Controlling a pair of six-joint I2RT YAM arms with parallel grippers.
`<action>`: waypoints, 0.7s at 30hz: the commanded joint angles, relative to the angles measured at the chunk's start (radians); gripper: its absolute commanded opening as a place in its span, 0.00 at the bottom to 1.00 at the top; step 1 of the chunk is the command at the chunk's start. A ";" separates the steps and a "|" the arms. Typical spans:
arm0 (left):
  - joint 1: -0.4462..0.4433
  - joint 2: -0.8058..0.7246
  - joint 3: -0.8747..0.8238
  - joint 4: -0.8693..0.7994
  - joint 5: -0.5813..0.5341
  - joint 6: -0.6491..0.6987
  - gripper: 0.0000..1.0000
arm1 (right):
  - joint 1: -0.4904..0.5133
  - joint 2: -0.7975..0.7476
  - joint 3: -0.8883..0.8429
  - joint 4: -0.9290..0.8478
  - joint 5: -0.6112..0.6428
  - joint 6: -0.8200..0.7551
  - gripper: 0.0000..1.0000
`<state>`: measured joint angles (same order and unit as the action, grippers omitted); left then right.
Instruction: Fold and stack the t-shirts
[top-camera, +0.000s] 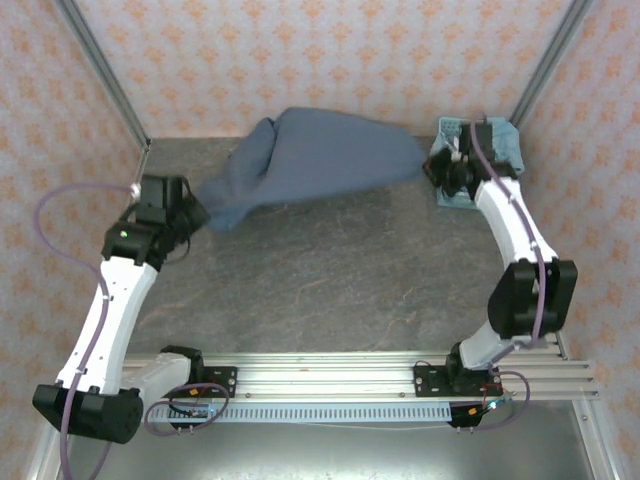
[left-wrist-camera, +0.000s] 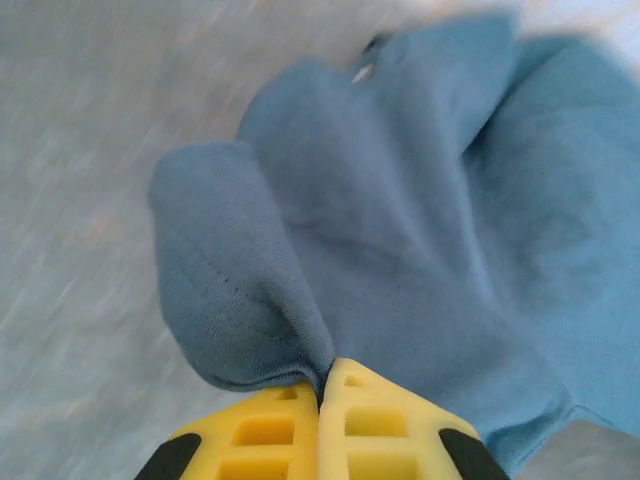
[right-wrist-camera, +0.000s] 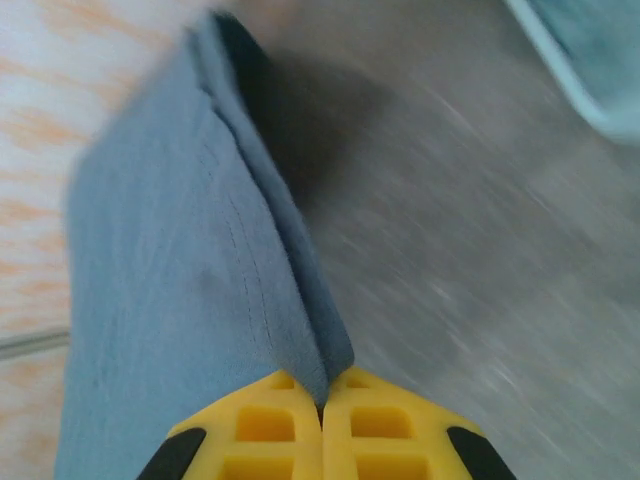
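Left claw (left-wrist-camera: 322, 385): my yellow fingers are pressed together, pinching a bunched edge of the slate-blue t-shirt (top-camera: 320, 160).
Right claw (right-wrist-camera: 322, 398): pressed together too, pinching a folded edge of the same t-shirt.
T-shirt: slung between my two claws over the far part of the tabletop (top-camera: 340, 275).
Basket (top-camera: 508, 135): far right corner, just beside my right claw; the blurred pale rim in the right wrist view is probably it.

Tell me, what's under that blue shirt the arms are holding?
Below the t-shirt, bare grey table shows at its near edge; the part directly beneath the cloth is covered, so I cannot tell.
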<state>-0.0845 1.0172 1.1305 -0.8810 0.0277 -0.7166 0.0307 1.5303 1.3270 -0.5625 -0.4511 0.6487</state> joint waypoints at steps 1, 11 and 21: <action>-0.010 -0.188 -0.151 -0.105 -0.031 -0.099 0.00 | 0.032 -0.207 -0.183 0.058 0.055 0.023 0.00; -0.014 -0.527 -0.609 -0.137 0.121 -0.336 0.00 | 0.120 -0.511 -0.653 -0.098 0.067 0.105 0.00; -0.014 -0.405 -0.158 -0.157 -0.022 -0.297 0.00 | 0.120 -0.618 -0.396 -0.139 0.046 -0.038 0.00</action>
<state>-0.0921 0.5777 0.8299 -1.0595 0.1013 -1.0237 0.1463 0.9592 0.8024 -0.7193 -0.4183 0.6853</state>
